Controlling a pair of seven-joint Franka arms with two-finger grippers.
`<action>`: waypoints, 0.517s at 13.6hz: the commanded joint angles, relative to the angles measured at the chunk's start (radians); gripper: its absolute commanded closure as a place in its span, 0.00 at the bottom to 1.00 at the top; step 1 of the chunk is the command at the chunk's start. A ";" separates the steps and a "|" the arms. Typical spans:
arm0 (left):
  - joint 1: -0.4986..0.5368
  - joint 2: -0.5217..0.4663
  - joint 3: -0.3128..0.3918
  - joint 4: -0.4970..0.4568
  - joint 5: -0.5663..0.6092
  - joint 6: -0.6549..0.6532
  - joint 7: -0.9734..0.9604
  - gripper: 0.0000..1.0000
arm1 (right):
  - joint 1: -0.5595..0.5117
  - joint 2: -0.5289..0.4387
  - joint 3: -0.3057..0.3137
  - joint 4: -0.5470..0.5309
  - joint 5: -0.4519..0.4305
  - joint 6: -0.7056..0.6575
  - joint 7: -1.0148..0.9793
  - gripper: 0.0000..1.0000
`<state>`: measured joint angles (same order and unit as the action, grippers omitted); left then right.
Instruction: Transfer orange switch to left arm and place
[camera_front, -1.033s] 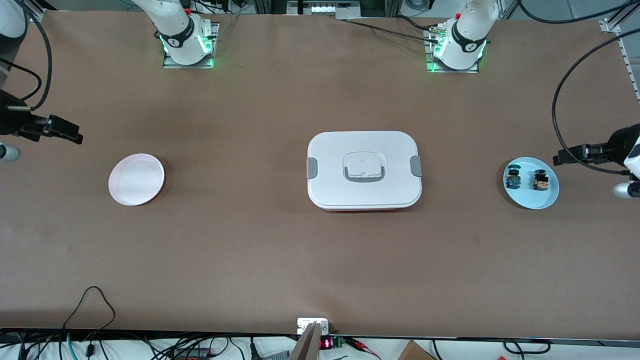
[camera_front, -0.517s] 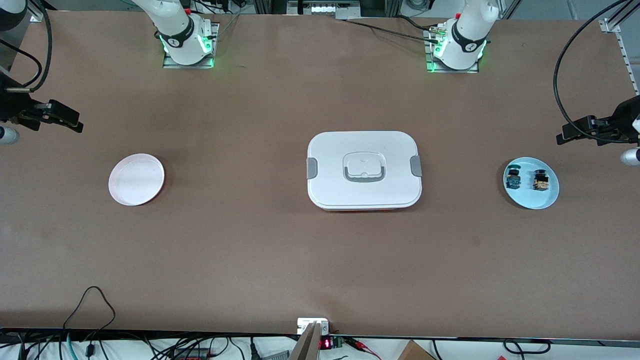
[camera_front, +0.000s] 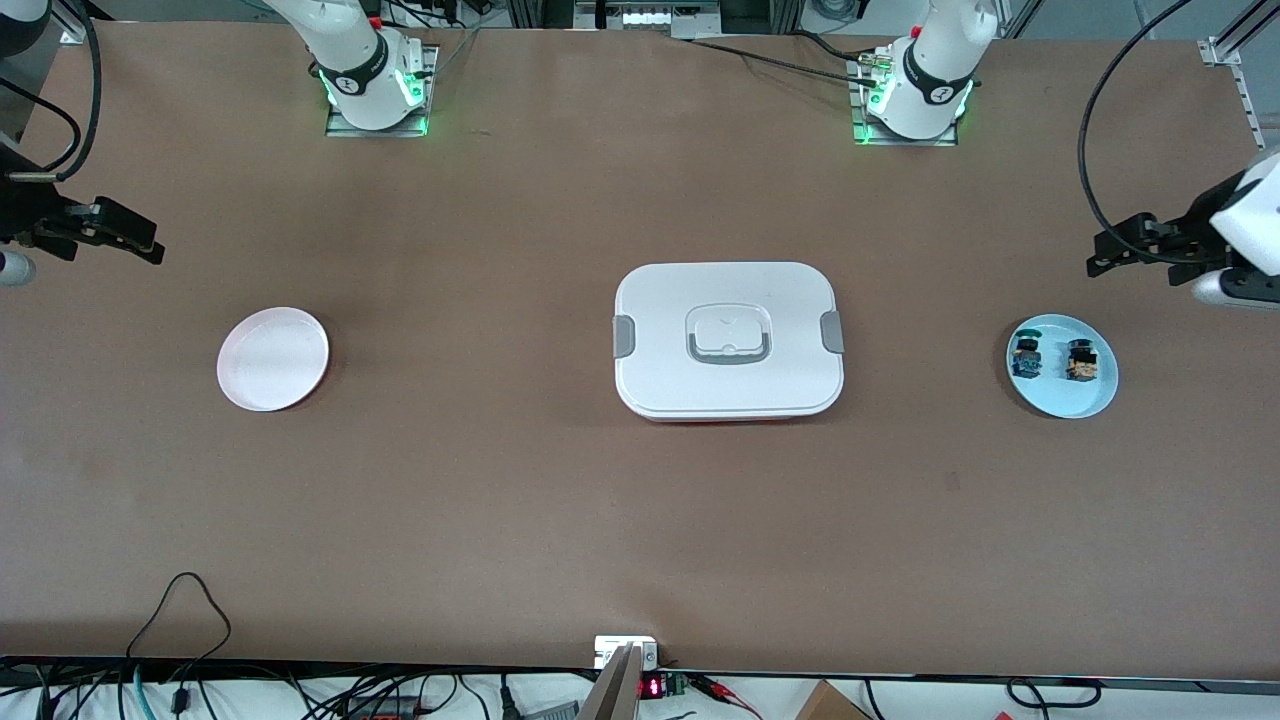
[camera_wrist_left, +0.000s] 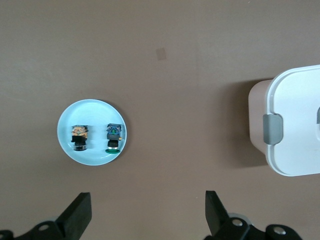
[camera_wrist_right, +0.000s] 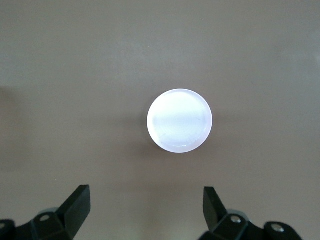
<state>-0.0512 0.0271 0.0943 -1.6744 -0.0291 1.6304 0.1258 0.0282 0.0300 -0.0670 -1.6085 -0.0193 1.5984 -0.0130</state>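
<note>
The orange switch (camera_front: 1079, 360) (camera_wrist_left: 79, 136) lies on a light blue plate (camera_front: 1062, 398) (camera_wrist_left: 92, 112) at the left arm's end of the table, beside a blue-green switch (camera_front: 1026, 357) (camera_wrist_left: 114, 137). The white lidded box (camera_front: 728, 340) (camera_wrist_left: 295, 125) sits mid-table. My left gripper (camera_front: 1100, 253) (camera_wrist_left: 147, 200) hangs open and empty over bare table beside the blue plate, on the side toward the robots' bases. My right gripper (camera_front: 140, 240) (camera_wrist_right: 145, 192) is open and empty over bare table next to a white plate (camera_front: 273, 358) (camera_wrist_right: 179, 120).
Both arm bases (camera_front: 372, 85) (camera_front: 915, 90) stand along the table edge away from the front camera. Cables (camera_front: 180, 610) trail at the table's front edge. Brown tabletop stretches between the box and each plate.
The left gripper has swung away from beside the blue plate toward the bases' side and slightly toward the box. The right gripper shifted a little the same way, then held.
</note>
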 joint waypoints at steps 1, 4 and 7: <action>-0.001 -0.030 -0.028 -0.022 0.038 0.002 -0.041 0.00 | 0.007 -0.006 0.013 0.007 -0.001 -0.021 -0.013 0.00; 0.002 -0.026 -0.024 -0.010 0.040 -0.020 -0.038 0.00 | 0.007 -0.006 0.009 0.009 0.004 -0.041 -0.096 0.00; 0.001 -0.026 -0.028 0.001 0.049 -0.040 -0.040 0.00 | 0.010 -0.006 0.009 0.009 0.004 -0.041 -0.079 0.00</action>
<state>-0.0507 0.0209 0.0705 -1.6744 -0.0062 1.6102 0.0939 0.0361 0.0301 -0.0572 -1.6085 -0.0193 1.5739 -0.0791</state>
